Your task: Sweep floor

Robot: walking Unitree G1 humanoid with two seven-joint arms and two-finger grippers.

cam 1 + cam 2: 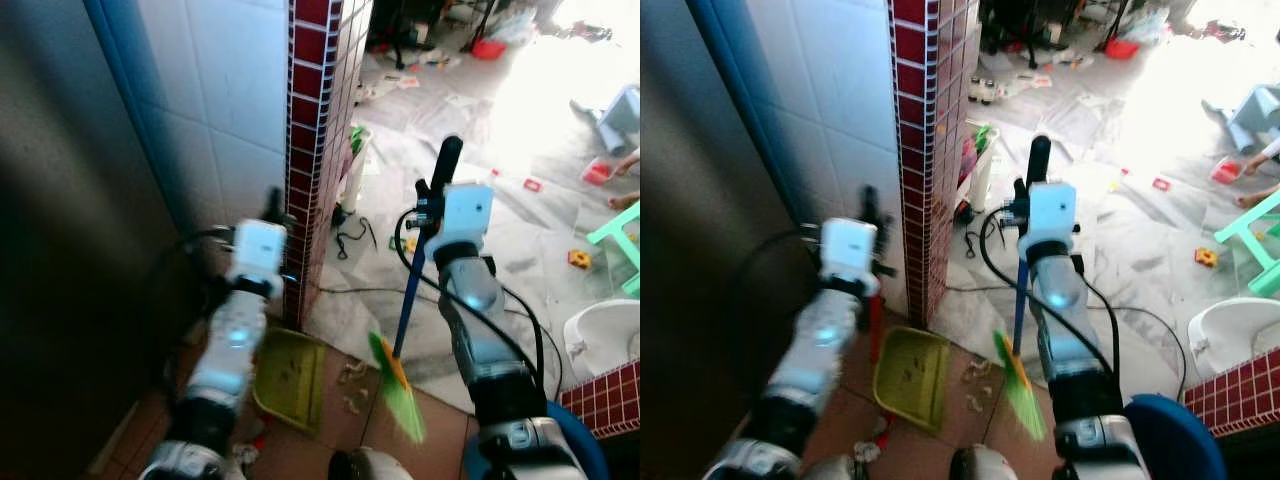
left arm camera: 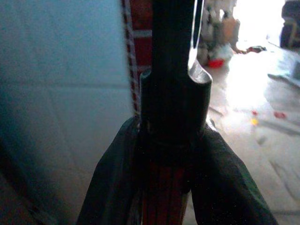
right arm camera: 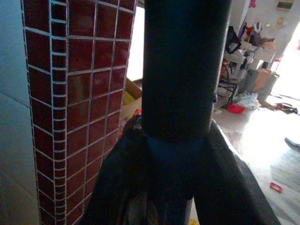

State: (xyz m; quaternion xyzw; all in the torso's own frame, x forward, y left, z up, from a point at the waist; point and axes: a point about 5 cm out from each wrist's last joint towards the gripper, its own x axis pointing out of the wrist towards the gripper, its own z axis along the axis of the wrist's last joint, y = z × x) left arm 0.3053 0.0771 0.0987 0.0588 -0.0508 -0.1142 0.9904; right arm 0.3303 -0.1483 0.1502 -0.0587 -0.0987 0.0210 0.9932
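Brown floor tiles (image 1: 340, 415) run beside a red-tiled pillar (image 1: 315, 150), and I see my right claw (image 1: 447, 165) clamped on the broom (image 1: 408, 300): its dark grip stands up between the fingers (image 3: 234, 187), the blue shaft drops below to green bristles. My left claw (image 1: 868, 215) is closed on the dustpan (image 1: 910, 378) handle, the yellow-green pan on the floor beneath it, scraps (image 1: 975, 385) just beside.

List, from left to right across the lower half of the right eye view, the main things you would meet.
Left gripper on a red handle → yellow-green dustpan → scraps on the floor → green broom head → right gripper on the broom handle → white seat.
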